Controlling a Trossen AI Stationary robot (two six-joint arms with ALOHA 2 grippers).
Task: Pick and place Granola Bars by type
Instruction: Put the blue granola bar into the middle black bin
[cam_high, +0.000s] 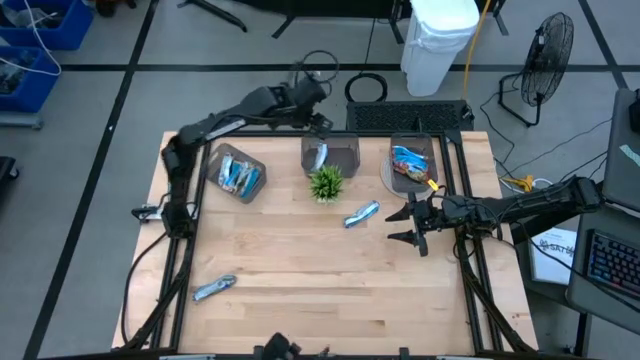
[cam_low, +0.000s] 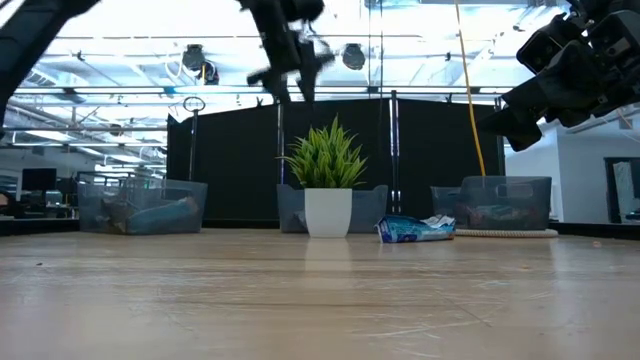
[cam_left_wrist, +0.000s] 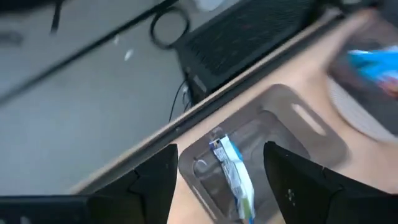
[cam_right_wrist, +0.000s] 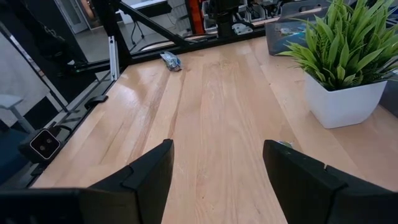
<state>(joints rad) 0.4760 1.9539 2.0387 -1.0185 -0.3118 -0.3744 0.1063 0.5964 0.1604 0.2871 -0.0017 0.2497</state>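
Three clear bins stand along the table's far edge. The left bin (cam_high: 238, 175) holds several blue-and-white Granola Bars, the middle bin (cam_high: 330, 153) one silvery-blue bar (cam_left_wrist: 233, 174), and the right bin (cam_high: 413, 163) blue and red wrappers. My left gripper (cam_left_wrist: 221, 162) hangs open above the middle bin (cam_left_wrist: 273, 124), high over the table in the low view (cam_low: 290, 70). One bar (cam_high: 362, 214) lies flat on the table beside the plant, another (cam_high: 214, 288) near the front left. My right gripper (cam_high: 400, 226) waits open at the table's right, nothing between its fingers (cam_right_wrist: 149, 168).
A small green plant in a white pot (cam_high: 326, 183) stands just in front of the middle bin, between the loose bar (cam_low: 415, 230) and the left bin. The wooden table's middle and near part (cam_high: 330, 280) is bare but for the two loose bars. A black frame runs along the table's edges.
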